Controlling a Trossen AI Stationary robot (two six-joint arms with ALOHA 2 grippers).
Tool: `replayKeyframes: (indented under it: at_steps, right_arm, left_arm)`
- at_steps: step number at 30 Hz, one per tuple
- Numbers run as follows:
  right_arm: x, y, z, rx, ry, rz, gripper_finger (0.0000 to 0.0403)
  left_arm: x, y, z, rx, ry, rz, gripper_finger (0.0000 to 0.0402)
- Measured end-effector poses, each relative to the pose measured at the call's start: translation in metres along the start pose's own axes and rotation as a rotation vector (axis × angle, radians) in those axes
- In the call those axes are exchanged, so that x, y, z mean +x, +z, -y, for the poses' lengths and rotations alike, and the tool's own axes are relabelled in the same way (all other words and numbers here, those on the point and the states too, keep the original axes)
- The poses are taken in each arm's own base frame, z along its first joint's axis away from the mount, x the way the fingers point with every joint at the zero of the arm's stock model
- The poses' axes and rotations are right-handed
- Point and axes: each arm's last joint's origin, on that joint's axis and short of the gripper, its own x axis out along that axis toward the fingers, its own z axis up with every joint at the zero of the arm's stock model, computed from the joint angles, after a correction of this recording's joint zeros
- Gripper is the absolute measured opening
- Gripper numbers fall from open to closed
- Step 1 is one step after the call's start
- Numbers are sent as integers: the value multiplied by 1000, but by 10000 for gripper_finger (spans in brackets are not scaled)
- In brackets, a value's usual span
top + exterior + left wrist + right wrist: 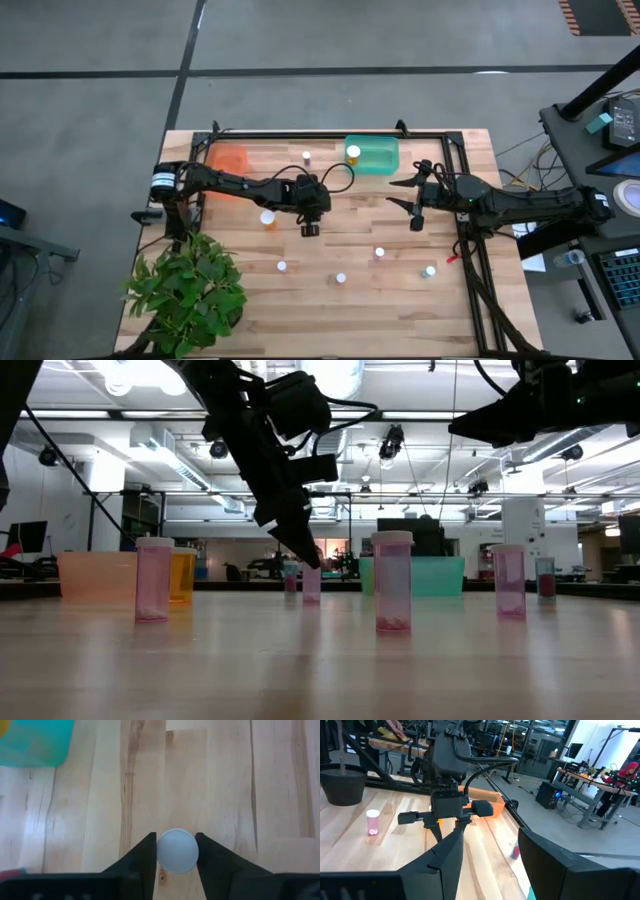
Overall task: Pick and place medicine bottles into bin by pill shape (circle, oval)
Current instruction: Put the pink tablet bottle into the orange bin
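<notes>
Orange bin (229,160) sits at the table's far left, teal bin (373,154) at far centre-right; a white-capped bottle (353,153) appears to stand in the teal bin.

Left gripper (176,851) is at mid-table, fingers closed in narrow on a medicine bottle (177,850), one finger at each side of its ribbed white cap. Contact looks made or nearly so; whether it is lifted cannot be told.

Loose bottles are scattered on the wood: one orange (268,218) just beside the left arm, others at (282,266), (341,278), (379,253), (429,270).

Bottles are judged light, rigid plastic, smooth-walled, easily tipped. The ribbed cap is the best grip point; modest squeeze advised.

Right gripper (487,851) hovers right of centre above the table, fingers partly open, empty.
</notes>
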Motion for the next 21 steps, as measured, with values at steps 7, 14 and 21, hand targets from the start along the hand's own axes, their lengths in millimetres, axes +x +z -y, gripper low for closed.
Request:
replayKeyframes:
  at_steps: [7,14,21]
  right_arm:
    - [0,0,0,0,0,0,178]
    - [0,0,0,0,0,-1,178]
    - [0,0,0,-1,1,-3,178]
  left_arm:
    - [-1,1,0,0,2,2,96]
    - [-18,7,-6,-8,51,29,96]
    - [-60,1,-29,-103,203,-6,96]
